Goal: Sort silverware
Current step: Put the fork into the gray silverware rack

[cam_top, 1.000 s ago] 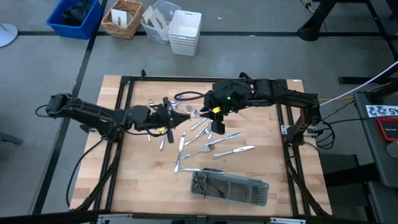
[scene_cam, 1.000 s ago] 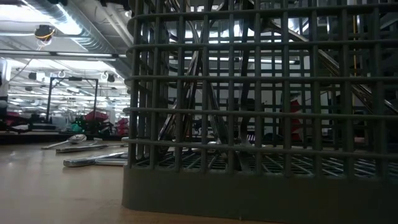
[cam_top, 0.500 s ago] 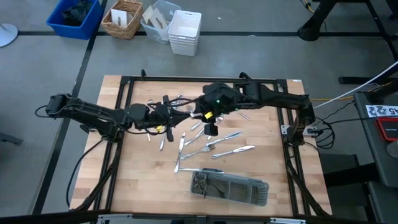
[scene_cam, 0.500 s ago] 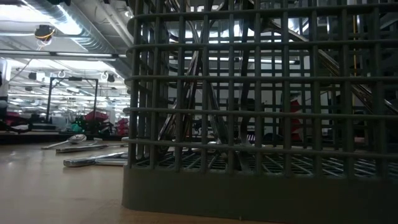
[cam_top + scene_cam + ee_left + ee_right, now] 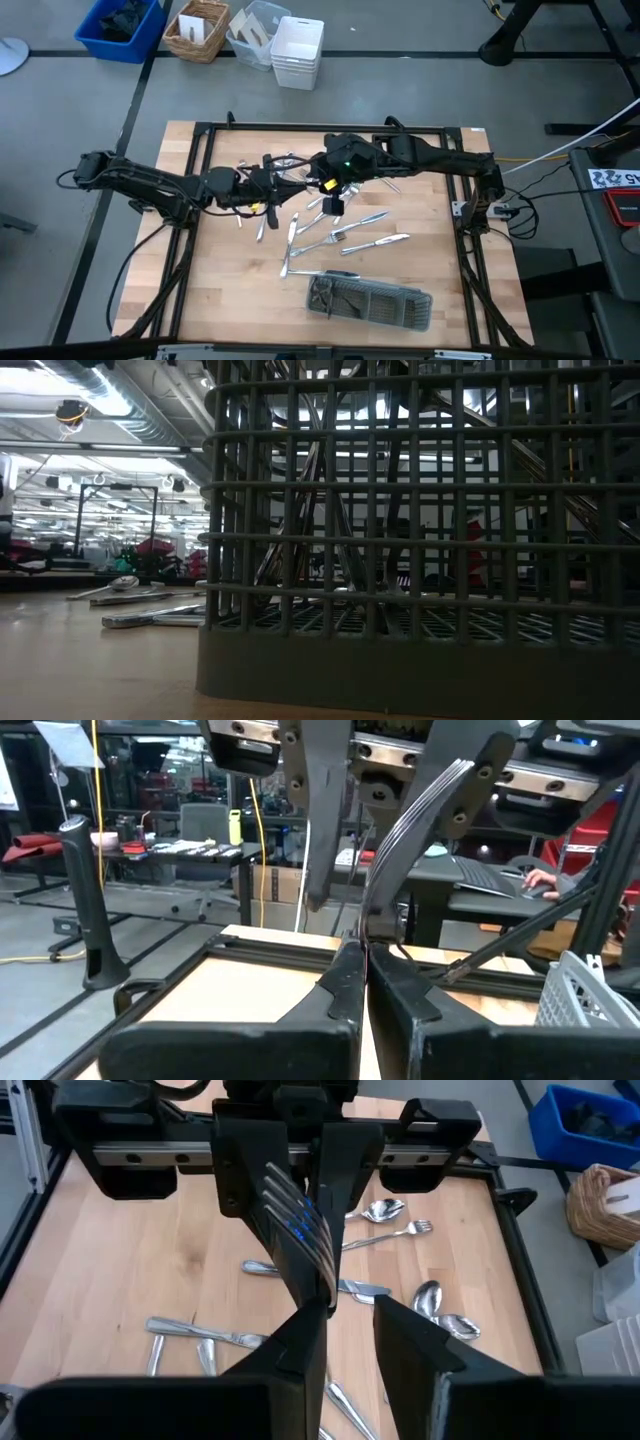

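Sorting has barely started: most silverware (image 5: 335, 235) is left scattered mid-tabletop (image 5: 230, 290), twelve o'clock of the mesh tray (image 5: 370, 303). One fork (image 5: 300, 1230) is held upright in the left gripper's (image 5: 283, 184) closed jaws; the right gripper's (image 5: 335, 205) jaws are parted around it.

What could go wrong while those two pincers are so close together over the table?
1. The left pincer is shut on a fork by its neck alone, and the right pincer is open around it. A badly timed handover might drop it.
2. The two pincers nearly touch, so they could bump.
3. A dropped fork could scatter the spoon and other cutlery lying on the table below.
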